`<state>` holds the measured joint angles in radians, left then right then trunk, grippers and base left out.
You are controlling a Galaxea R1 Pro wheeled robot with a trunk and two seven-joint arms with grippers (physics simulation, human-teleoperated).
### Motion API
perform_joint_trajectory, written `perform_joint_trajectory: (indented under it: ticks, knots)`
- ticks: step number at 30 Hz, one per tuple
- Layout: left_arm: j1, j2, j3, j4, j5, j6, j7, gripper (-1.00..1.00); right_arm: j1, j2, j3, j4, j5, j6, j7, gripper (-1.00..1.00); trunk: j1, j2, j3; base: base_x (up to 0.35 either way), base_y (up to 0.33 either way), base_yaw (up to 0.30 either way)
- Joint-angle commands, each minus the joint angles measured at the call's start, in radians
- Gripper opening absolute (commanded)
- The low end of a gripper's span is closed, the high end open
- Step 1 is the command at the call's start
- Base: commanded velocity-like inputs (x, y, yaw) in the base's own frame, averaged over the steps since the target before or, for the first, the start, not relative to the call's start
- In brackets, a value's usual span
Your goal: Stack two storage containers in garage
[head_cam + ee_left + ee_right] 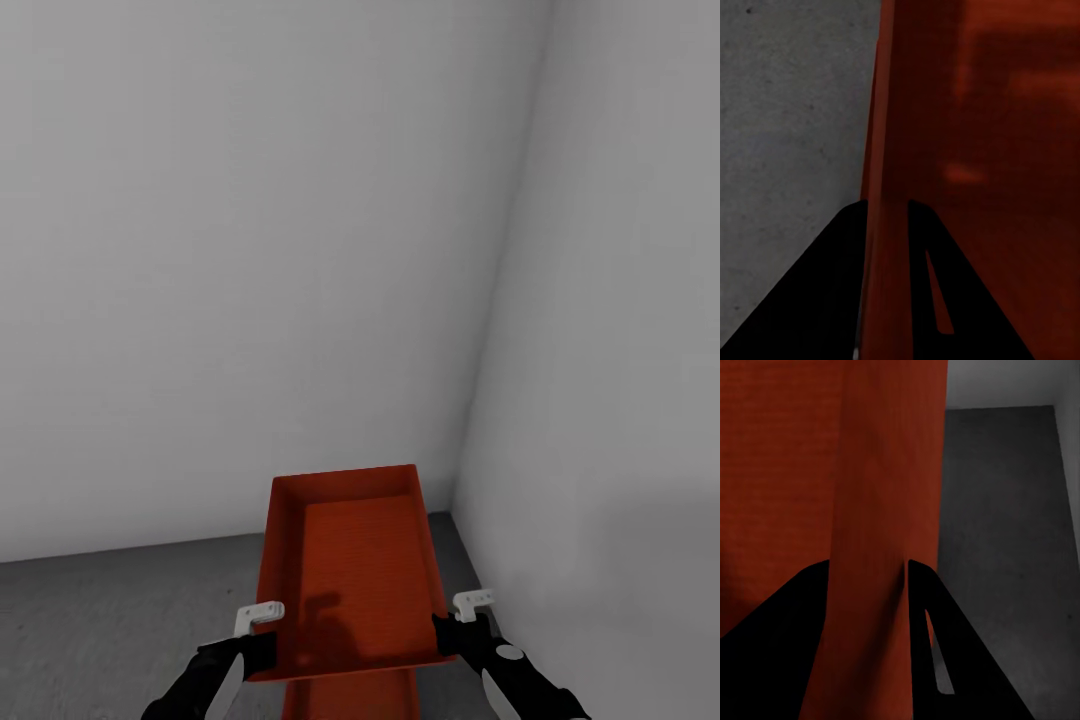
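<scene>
We've got the upper container [350, 570] pinched by left gripper [262, 632] and right gripper [455, 622], low centre; second container [350, 700] beneath on garage floor [100, 620], stack nearly done.

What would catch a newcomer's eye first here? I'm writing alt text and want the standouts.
The orange-red storage container, held low in the middle of the head view, stands out against bare white walls and the grey floor. The left pincer and right pincer clamp its side walls. A second orange-red container peeks out just beneath it.
</scene>
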<state>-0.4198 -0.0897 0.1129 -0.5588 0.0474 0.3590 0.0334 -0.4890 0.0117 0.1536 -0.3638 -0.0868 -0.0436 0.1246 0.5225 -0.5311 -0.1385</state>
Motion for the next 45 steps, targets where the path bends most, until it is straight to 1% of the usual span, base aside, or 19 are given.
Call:
perform_joint_trajectory:
  ticks: [1, 22, 28, 39, 45]
  knots:
    - [-0.001, 0.019, 0.005, -0.038, -0.022, -0.026, 0.034, -1.00, 0.000, -0.002, 0.031, 0.003, -0.011, -0.004, 0.032, -1.00, 0.000, -0.002, -0.004, 0.000, 0.000, 0.000]
    - [-0.001, 0.018, 0.005, -0.038, -0.023, -0.026, 0.029, -1.00, 0.000, -0.001, 0.031, 0.003, -0.011, -0.004, 0.032, -1.00, 0.000, -0.002, -0.037, 0.000, -0.011, 0.000]
    - [-0.001, 0.018, 0.005, -0.038, -0.024, -0.026, 0.031, -1.00, 0.000, -0.001, 0.031, 0.003, -0.011, -0.004, 0.032, -1.00, 0.000, -0.002, -0.047, 0.000, -0.123, 0.000]
    - [-0.001, 0.018, 0.005, -0.038, -0.024, -0.026, 0.031, -1.00, 0.000, -0.001, 0.031, 0.003, -0.011, -0.004, 0.032, -1.00, 0.000, -0.002, -0.065, 0.000, -0.010, 0.000]
    - [-0.001, 0.019, 0.005, -0.038, -0.024, -0.026, 0.031, -1.00, 0.000, -0.001, 0.031, 0.003, -0.011, -0.004, 0.032, -1.00, 0.000, -0.002, -0.068, 0.000, 0.000, 0.000]
